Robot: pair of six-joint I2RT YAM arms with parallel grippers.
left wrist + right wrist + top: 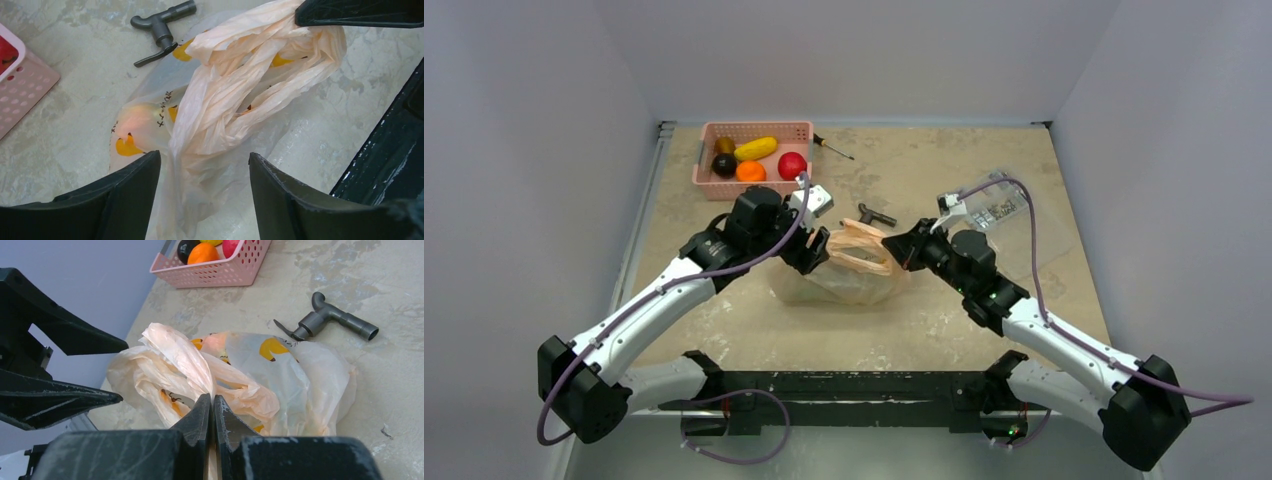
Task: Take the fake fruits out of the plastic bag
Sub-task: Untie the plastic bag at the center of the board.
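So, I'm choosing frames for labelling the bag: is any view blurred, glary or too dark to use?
Top external: even soft light, faint shadows, no glare, the plastic bag small but sharp. Left wrist: bag crisp, the near fingers of the left gripper dark, showing little detail. Right wrist: bag crisp too, the right gripper a black mass close to the lens.

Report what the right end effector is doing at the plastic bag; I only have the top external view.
Observer: The right wrist view shows the right end effector shut on a fold of the plastic bag.
Operator: Now the left one.
Observer: The left end effector is open, straddling the bag's bunched top, not gripping it.
Operator: Check for fruit inside.
Observer: None can be made out; only orange printed marks show on the film.
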